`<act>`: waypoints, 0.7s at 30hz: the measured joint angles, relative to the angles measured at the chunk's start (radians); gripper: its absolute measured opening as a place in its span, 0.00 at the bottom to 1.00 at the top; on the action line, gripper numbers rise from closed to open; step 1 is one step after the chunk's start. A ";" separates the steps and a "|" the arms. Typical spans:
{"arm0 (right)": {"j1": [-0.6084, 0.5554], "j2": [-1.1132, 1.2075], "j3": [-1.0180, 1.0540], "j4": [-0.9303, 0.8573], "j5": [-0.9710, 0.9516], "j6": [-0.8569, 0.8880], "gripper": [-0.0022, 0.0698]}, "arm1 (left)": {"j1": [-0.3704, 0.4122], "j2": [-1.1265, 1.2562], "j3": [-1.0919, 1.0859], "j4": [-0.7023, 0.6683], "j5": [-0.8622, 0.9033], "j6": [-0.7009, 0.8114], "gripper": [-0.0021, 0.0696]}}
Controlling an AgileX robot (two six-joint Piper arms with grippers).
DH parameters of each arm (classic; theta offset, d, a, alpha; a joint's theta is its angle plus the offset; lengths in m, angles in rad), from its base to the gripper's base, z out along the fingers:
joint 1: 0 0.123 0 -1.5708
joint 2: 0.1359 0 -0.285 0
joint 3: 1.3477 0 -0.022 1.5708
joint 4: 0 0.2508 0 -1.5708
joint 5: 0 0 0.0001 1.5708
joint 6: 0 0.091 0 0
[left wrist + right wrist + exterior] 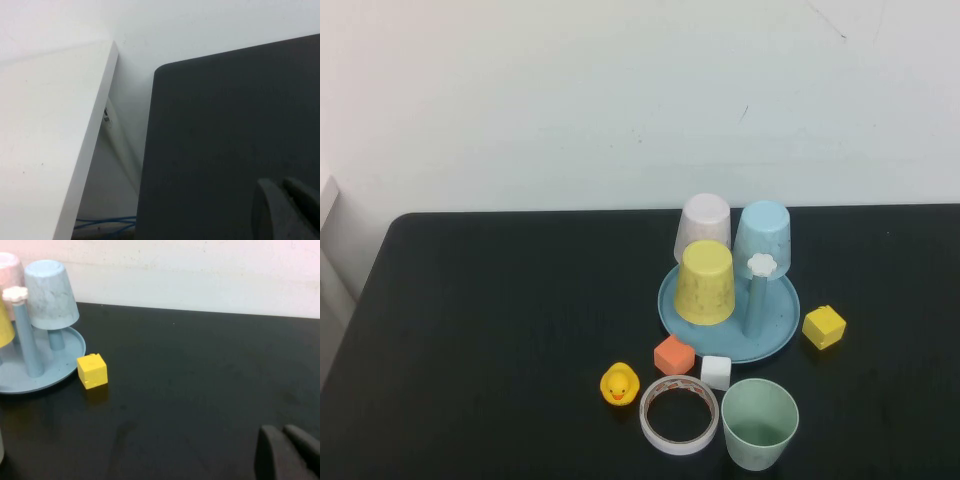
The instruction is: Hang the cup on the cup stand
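Note:
The pale mint-green cup (760,422) stands upright, mouth up, near the table's front edge, just in front of the cup stand (775,335). The stand's round blue base carries upside-down yellow (706,282), light blue (763,238) and pinkish-white (703,226) cups. One peg with a white flower cap (761,265) is bare. Neither gripper shows in the high view. My left gripper (282,184) is shut and empty near the table's front left. My right gripper (282,429) is shut and empty over bare table right of the stand (60,365).
An orange cube (674,354), a white cube (716,372), a yellow duck (619,384) and a tape ring (679,413) lie in front of the stand. A yellow cube (824,326) sits at its right, also in the right wrist view (92,371). A white board (50,150) borders the table's left.

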 joint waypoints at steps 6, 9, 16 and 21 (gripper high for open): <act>0.000 0.000 0.000 0.000 0.000 0.000 0.03 | 0.000 0.000 0.000 -0.002 0.000 0.000 0.03; 0.000 0.000 0.000 0.000 0.000 0.000 0.03 | 0.000 0.000 0.000 -0.006 -0.006 0.000 0.03; 0.000 0.000 0.000 0.000 0.000 0.000 0.03 | 0.000 0.000 0.000 -0.061 -0.019 0.000 0.03; 0.000 0.000 0.000 0.000 0.000 0.000 0.03 | 0.000 0.000 0.002 -0.154 -0.036 0.000 0.03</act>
